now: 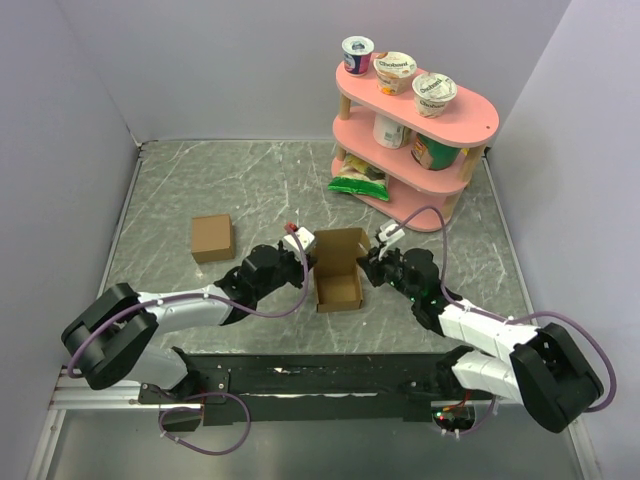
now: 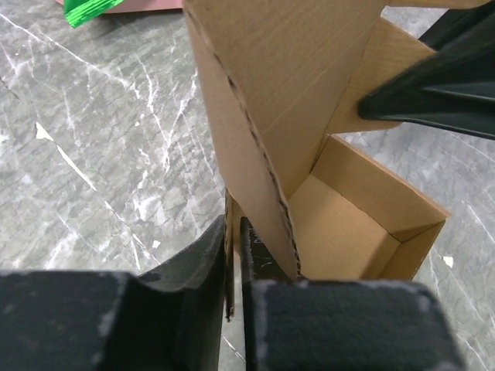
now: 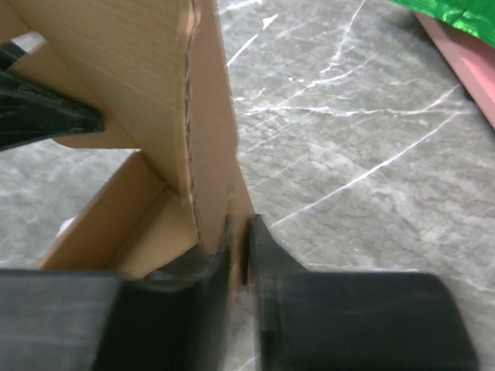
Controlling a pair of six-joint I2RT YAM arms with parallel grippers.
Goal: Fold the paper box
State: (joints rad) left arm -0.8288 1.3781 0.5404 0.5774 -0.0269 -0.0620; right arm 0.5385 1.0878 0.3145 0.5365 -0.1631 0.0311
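Standing open at the middle of the desk (image 1: 200,190), lid flap up, the paper box (image 1: 338,285) lies between both arms, the lid's left side flap clamped in the left gripper (image 2: 234,232), the lid's right side flap in the right gripper (image 3: 238,232).

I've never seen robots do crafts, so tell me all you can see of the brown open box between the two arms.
The paper box is plain brown corrugated cardboard, half formed: an open-topped squarish tray with its lid flap raised at the far side. It rests on the grey marbled table. The left tool pinches the lid's left side flap, the right tool the lid's right side flap.
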